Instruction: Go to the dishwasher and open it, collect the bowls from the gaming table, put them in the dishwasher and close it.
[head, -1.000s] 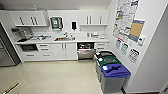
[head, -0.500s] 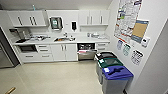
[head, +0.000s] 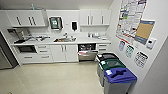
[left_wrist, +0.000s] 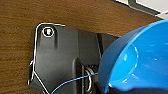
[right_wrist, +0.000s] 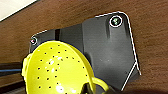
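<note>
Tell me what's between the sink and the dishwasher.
In the head view, a white double-door cabinet sits under the sink, directly beside the open dishwasher.

- A wide dark plate (left_wrist: 60, 57) with rounded corners is seen at the left wrist; a round fitting (left_wrist: 48, 31) glints white.
- A thin blue cable (left_wrist: 72, 80) is run across it.
- The right wrist plate (right_wrist: 105, 50) is dark, edged pale; a greenish fitting (right_wrist: 115, 21) is set at 1 o'clock.

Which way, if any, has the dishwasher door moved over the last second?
No. The dishwasher door stands open beside the white cabinet doors below the sink, as before; the whole view's slight shift is the camera's.
</note>
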